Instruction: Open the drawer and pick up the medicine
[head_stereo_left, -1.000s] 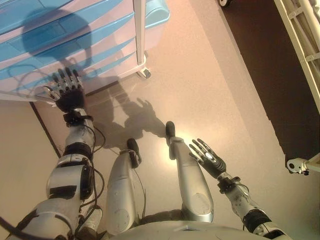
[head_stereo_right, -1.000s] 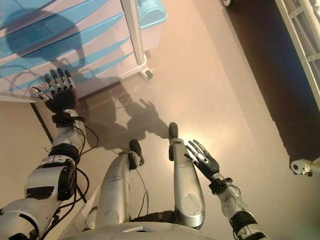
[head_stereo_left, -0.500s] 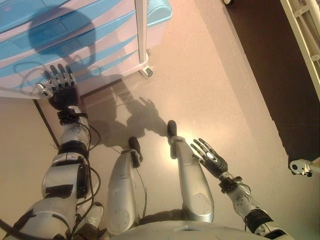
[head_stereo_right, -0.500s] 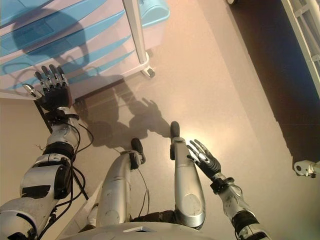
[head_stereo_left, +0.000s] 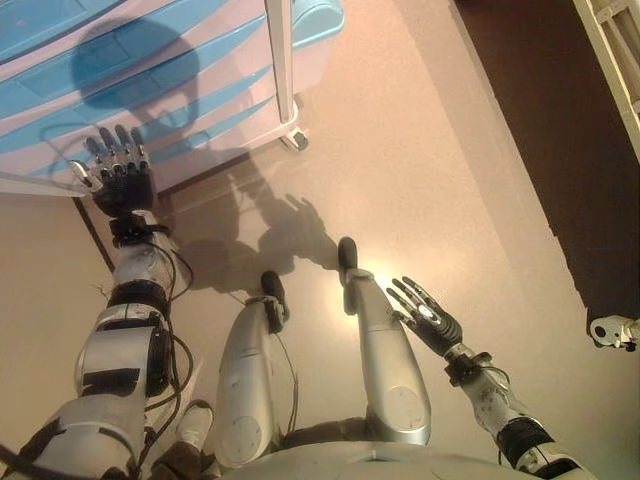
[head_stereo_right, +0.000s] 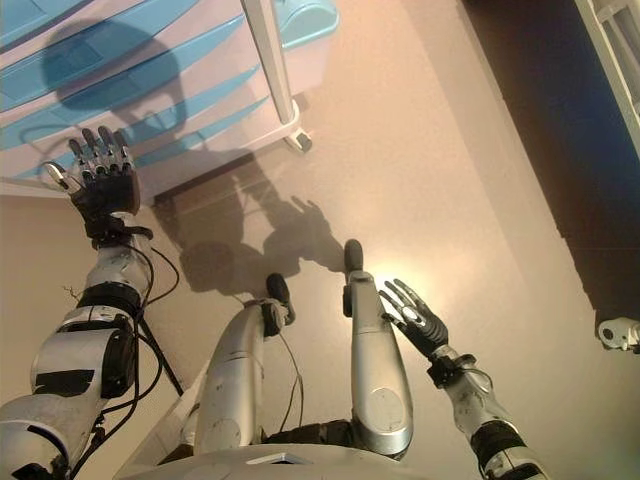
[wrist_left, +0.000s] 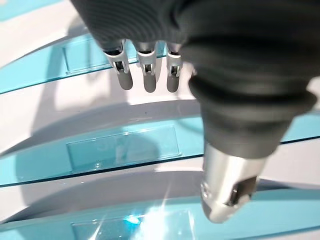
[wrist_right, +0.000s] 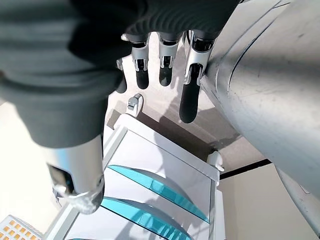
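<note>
My left hand (head_stereo_left: 118, 175), fingers straight, reaches toward the closed blue drawers (wrist_left: 122, 147); next it probably must hook 1 front, right hand (head_stereo_left: 428, 318) open and idle

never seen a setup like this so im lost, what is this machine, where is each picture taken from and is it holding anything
This is a two-legged humanoid robot with two silver-grey arms. The two wide pictures come from a stereo camera on its head, looking down at the floor. The two close pictures come from cameras on its wrists, looking along the fingers.

Ahead stands a white wheeled cabinet with translucent blue drawer fronts. All drawers in view look closed, and no medicine is visible.

The left hand is raised in front of the drawers with straight fingers, holding nothing; I cannot tell if it touches them. The right hand hangs open beside the body, also empty.
</note>
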